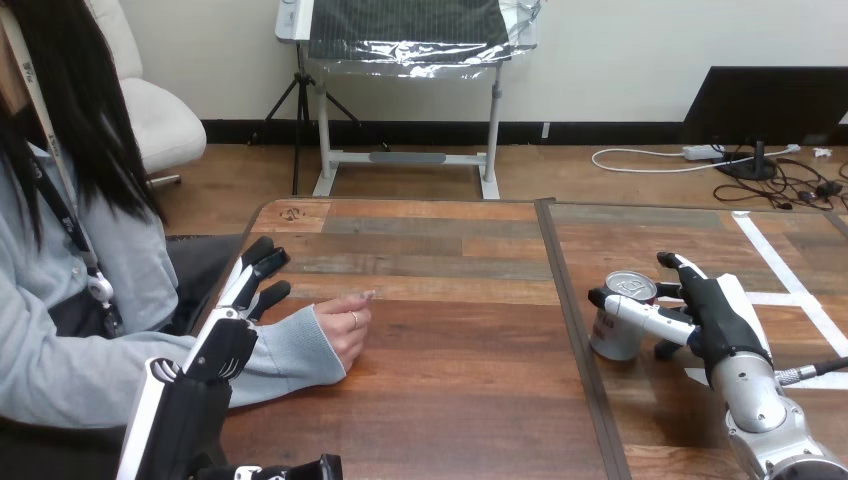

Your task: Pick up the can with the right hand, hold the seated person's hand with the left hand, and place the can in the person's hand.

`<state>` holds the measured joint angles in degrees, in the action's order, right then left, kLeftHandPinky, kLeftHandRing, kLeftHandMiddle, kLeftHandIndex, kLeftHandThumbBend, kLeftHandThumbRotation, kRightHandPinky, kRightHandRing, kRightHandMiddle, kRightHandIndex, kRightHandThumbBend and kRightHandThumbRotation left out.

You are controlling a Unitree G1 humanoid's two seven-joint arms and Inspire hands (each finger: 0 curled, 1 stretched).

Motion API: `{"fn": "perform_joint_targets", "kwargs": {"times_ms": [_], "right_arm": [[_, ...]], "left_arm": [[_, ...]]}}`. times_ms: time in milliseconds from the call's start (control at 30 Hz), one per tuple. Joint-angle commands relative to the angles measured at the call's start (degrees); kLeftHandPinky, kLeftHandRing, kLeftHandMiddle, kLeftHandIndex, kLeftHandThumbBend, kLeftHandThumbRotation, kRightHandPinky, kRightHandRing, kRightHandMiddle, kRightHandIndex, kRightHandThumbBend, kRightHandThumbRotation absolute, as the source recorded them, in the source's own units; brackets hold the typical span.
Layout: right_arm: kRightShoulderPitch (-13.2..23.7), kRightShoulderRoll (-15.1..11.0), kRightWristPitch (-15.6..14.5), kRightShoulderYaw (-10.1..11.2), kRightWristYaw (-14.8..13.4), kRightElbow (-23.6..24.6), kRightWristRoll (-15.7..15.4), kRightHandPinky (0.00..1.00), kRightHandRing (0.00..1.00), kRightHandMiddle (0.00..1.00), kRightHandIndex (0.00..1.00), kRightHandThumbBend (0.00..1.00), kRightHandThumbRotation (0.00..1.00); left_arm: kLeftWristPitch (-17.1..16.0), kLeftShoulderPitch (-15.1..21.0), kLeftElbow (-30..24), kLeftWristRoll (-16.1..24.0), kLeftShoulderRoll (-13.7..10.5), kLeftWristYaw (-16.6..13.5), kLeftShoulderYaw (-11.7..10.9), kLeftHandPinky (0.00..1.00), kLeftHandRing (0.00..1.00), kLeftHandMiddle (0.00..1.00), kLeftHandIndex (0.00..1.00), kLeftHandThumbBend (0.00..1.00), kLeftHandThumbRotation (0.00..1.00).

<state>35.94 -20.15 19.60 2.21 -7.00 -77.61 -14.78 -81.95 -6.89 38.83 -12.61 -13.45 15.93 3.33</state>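
A silver can (622,318) stands upright on the table's right half. My right hand (718,312) is round it: the thumb (640,314) lies across the can's front and the fingers curl at its right and back. The person's hand (345,324) rests on the table at the left, loosely curled, with a grey sleeve to the wrist. My left hand (226,340) is held up above the table beside that forearm on its far left side, fingers (258,272) straight and pointing away from me. I cannot tell if it touches the sleeve.
The wooden table (450,400) has a dark seam (575,330) running front to back just left of the can. White tape strips (790,285) lie on the table behind my right hand. The person sits close at the table's left edge.
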Motion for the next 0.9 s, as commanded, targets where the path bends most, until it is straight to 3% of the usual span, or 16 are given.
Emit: {"fn": "perform_joint_targets", "kwargs": {"times_ms": [0,400,500,700,867], "right_arm": [[4.6,0.0,1.6,0.2,0.3,0.7,0.3,0.47,0.62,0.79,0.94,1.00,0.48],[4.9,0.2,1.4,0.0,-0.4,0.8,0.1,0.57,0.72,0.83,0.94,1.00,0.48],[4.8,0.4,1.6,0.1,-0.6,0.8,0.2,0.56,0.70,0.82,0.94,1.00,0.47],[4.8,0.8,2.6,0.5,-0.8,1.0,0.8,0.40,0.53,0.81,0.93,1.00,0.44],[4.9,1.3,2.8,0.5,-1.2,1.1,1.0,0.43,0.59,0.84,0.92,1.00,0.39]], "left_arm": [[-1.1,3.4,-0.8,0.6,0.1,0.1,-0.8,0.87,0.96,0.97,0.91,1.00,0.53],[-2.2,4.2,0.2,1.3,0.4,0.3,-1.3,0.85,0.95,0.96,0.91,1.00,0.53],[-2.0,4.1,0.1,1.1,0.4,0.2,-1.1,0.85,0.94,0.96,0.92,1.00,0.53],[-1.4,3.8,-0.5,0.2,0.2,0.3,-0.2,0.85,0.95,0.97,0.91,1.00,0.51],[-1.5,3.8,-0.5,0.2,0.3,0.3,-0.1,0.85,0.95,0.97,0.91,1.00,0.51]]}}
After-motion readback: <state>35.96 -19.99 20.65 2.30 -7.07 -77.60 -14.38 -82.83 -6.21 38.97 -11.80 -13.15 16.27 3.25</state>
